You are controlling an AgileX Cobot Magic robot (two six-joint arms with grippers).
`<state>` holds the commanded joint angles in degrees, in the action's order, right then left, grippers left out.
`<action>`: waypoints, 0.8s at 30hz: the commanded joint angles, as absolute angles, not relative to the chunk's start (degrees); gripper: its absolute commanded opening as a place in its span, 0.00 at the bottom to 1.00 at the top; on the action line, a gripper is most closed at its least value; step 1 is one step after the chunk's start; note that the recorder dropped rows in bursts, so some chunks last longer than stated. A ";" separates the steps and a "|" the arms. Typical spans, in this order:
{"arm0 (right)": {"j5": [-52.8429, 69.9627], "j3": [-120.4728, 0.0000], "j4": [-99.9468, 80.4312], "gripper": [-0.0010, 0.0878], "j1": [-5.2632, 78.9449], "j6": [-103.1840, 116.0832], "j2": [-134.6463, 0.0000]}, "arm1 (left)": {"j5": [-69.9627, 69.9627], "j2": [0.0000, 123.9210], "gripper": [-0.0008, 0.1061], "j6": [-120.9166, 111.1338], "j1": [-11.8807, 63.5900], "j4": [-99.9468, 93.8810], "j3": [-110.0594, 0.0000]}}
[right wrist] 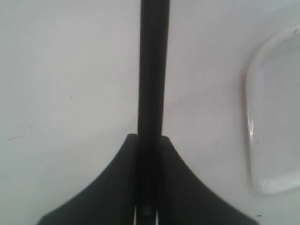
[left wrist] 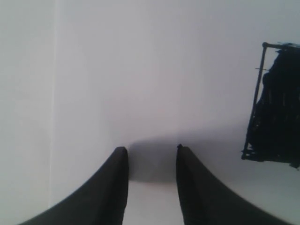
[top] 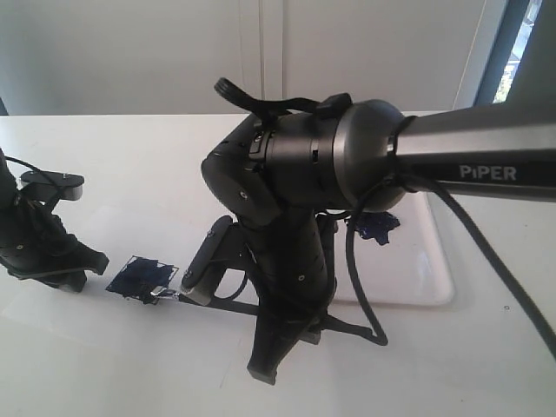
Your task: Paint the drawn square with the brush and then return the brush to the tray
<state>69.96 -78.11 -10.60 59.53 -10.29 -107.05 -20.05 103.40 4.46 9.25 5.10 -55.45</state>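
Left gripper (left wrist: 151, 150) sitting near drawn square (top: 143, 278), jaws apart, gripping nothing. Square looking mostly filled dark. Brush (right wrist: 152, 70) tip resting at its right edge. Right gripper (right wrist: 150, 140) clamping handle. Advice: stroking lightly, staying inside outline. Tray (top: 426, 278) lying further right. Bristles blurring; arm (top: 347, 156) blocking handle.

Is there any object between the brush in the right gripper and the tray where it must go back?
Nothing visible does. In the right wrist view only bare table lies between the brush, held by the right gripper, and the tray.
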 joint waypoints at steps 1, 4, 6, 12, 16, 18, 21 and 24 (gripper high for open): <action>69.96 -78.11 -10.60 0.01 59.53 -10.29 -106.62 | -20.05 103.40 0.38 4.46 9.25 5.10 -55.45; 69.96 -78.11 -10.60 0.01 59.53 -9.95 -104.68 | -20.05 103.40 0.38 4.46 9.25 5.10 -55.45; 69.96 -78.11 -10.60 0.01 59.53 -9.71 -103.61 | -20.05 103.40 0.38 4.46 9.25 5.10 -55.45; 66.84 -78.11 -11.11 0.01 59.32 -8.78 -102.50 | -20.05 103.40 0.38 4.46 9.25 5.10 -55.45; 62.00 -78.11 -11.65 0.01 59.32 -8.78 -103.58 | -20.05 103.40 0.38 4.46 9.25 5.22 -55.45; 61.56 -78.22 -11.91 0.01 59.32 -8.66 -104.82 | -20.05 103.40 0.38 4.46 9.25 5.34 -55.45; 60.78 -78.23 -15.74 0.01 59.32 -5.74 -107.85 | -20.05 103.40 0.38 4.27 9.25 5.49 -55.45; 57.56 -78.23 -16.70 0.01 59.32 -5.42 -108.72 | -20.05 103.40 0.38 4.24 9.25 5.49 -55.45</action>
